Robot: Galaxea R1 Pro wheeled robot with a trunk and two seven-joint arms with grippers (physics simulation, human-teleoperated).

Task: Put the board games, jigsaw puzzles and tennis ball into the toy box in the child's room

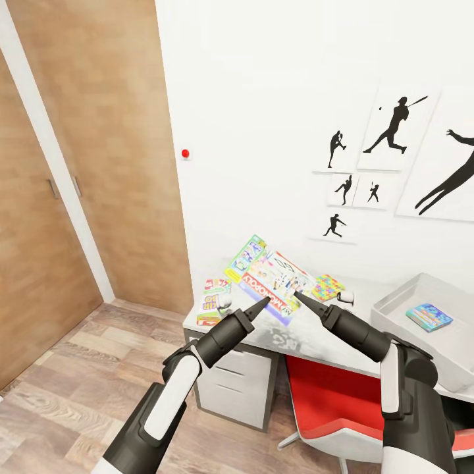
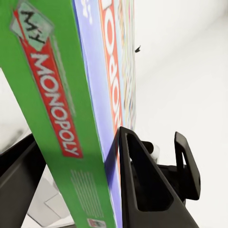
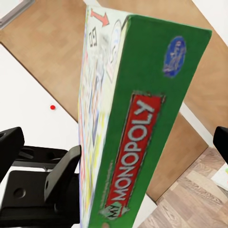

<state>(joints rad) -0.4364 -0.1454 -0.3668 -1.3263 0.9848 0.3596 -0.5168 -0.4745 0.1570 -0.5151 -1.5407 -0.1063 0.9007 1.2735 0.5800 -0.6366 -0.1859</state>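
Note:
The white-green Monopoly board game (image 1: pixel 276 280) hangs tilted above the desk's left end. My left gripper (image 1: pixel 262 303) is shut on its lower edge; in the left wrist view the fingers (image 2: pixel 137 180) press both faces of the box (image 2: pixel 57 95). My right gripper (image 1: pixel 297 296) stands open around the box's edge (image 3: pixel 142 123), with a gap on both sides. The Skip-Bo board game (image 1: pixel 212 301) lies at the table's (image 1: pixel 309 329) left end. One jigsaw puzzle (image 1: pixel 327 287) lies flat further right. The grey toy box (image 1: pixel 401 293) holds a small blue flat item (image 1: pixel 428 316).
A red swivel chair (image 1: pixel 336 395) is tucked under the desk between my arms. White drawers (image 1: pixel 237 388) stand under the desk's left end. A small white part of my right gripper shows by the puzzle. Wooden wardrobe doors (image 1: pixel 66 164) line the left, with wood-plank floor (image 1: pixel 79 375) below.

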